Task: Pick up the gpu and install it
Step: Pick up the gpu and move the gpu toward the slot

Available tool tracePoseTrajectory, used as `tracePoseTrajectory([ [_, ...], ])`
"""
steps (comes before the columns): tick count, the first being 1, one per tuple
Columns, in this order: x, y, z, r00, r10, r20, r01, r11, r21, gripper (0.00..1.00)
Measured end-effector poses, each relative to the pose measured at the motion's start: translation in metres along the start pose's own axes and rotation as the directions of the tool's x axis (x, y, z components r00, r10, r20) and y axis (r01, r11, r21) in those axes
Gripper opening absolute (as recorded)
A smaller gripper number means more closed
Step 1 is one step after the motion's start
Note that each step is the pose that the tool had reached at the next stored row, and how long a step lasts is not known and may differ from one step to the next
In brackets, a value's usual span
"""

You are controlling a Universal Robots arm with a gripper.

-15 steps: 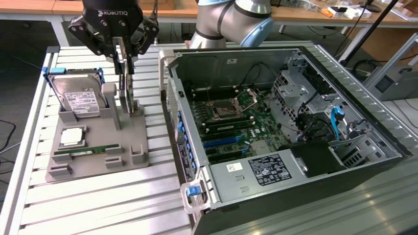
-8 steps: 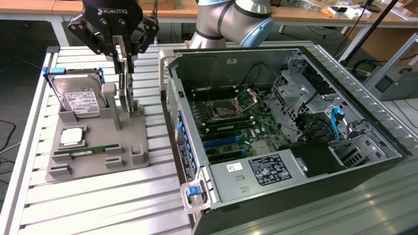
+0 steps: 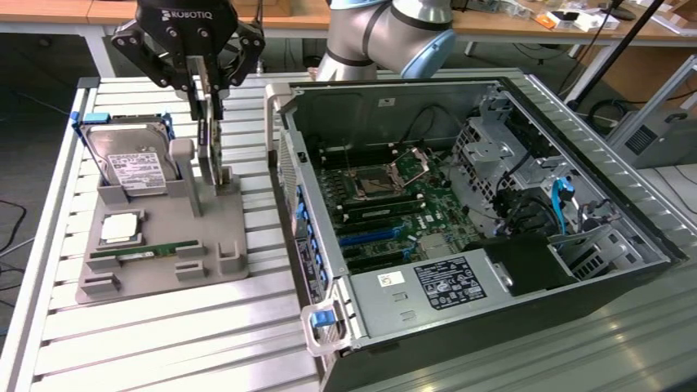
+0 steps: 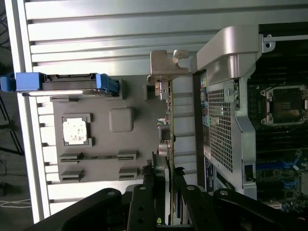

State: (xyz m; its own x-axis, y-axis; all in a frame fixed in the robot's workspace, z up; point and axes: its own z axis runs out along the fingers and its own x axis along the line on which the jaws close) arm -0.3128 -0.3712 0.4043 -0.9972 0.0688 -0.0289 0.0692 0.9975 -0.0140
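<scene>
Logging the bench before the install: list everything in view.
gpu: one, dark brown, upright in holder
hard drive: one, silver in blue caddy, upright in holder
CPU: one, silver, flat in holder
RAM stick: one, green, on its long edge in holder
holder: one, grey, on table, exterior view's left
computer case: one, dark, open, exterior view's right
motherboard: one, green, inside case
table: one, white slats, under holder and case
arm: one, grey and blue, behind case
gripper: one, black, shut on gpu's top edge

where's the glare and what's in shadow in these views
exterior view: light glints off the table slats, and the computer case is dark in its drive-bay corner; wrist view: the slats glare near white, and the gripper is a dark mass
</scene>
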Motion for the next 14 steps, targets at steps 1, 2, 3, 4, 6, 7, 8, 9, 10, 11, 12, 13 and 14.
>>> tracePoseTrajectory([
  [1, 0.0000, 0.0000, -0.0006, 1.0000, 0.000, 0.0000, 0.000, 1.0000, 0.0000, 0.27],
  [2, 0.0000, 0.0000, -0.0011, 1.0000, 0.000, 0.0000, 0.000, 1.0000, 0.0000, 0.27],
  [3, 0.0000, 0.0000, -0.0014, 1.0000, 0.000, 0.0001, 0.000, 1.0000, 0.0000, 0.27],
  [4, -0.0001, 0.0000, -0.0015, 1.0000, 0.000, 0.0001, 0.000, 1.0000, -0.0001, 0.27],
  [6, -0.0001, 0.0000, -0.0018, 1.0000, 0.000, 0.0001, 0.000, 1.0000, 0.0000, 0.27],
  [7, -0.0001, 0.0000, -0.0021, 1.0000, 0.000, 0.0000, 0.000, 1.0000, 0.0000, 0.27],
  [8, -0.0001, 0.0000, -0.0024, 1.0000, 0.000, 0.0000, 0.000, 1.0000, 0.0001, 0.27],
  [9, -0.0001, 0.0000, -0.0026, 1.0000, 0.000, 0.0000, 0.000, 1.0000, 0.0000, 0.27],
  [10, -0.0001, 0.0000, -0.0028, 1.0000, 0.000, 0.0000, 0.000, 1.0000, 0.0000, 0.27],
  [11, -0.0001, 0.0000, -0.0031, 1.0000, 0.000, 0.0000, 0.000, 1.0000, 0.0000, 0.27],
  [12, -0.0001, -0.0001, -0.0032, 1.0000, 0.000, 0.0000, 0.000, 1.0000, 0.0000, 0.27],
  [13, -0.0001, -0.0001, -0.0035, 1.0000, 0.000, 0.0000, 0.000, 1.0000, 0.0000, 0.27],
  [14, -0.0001, -0.0001, -0.0037, 1.0000, 0.000, 0.0000, 0.000, 1.0000, 0.0001, 0.27],
])
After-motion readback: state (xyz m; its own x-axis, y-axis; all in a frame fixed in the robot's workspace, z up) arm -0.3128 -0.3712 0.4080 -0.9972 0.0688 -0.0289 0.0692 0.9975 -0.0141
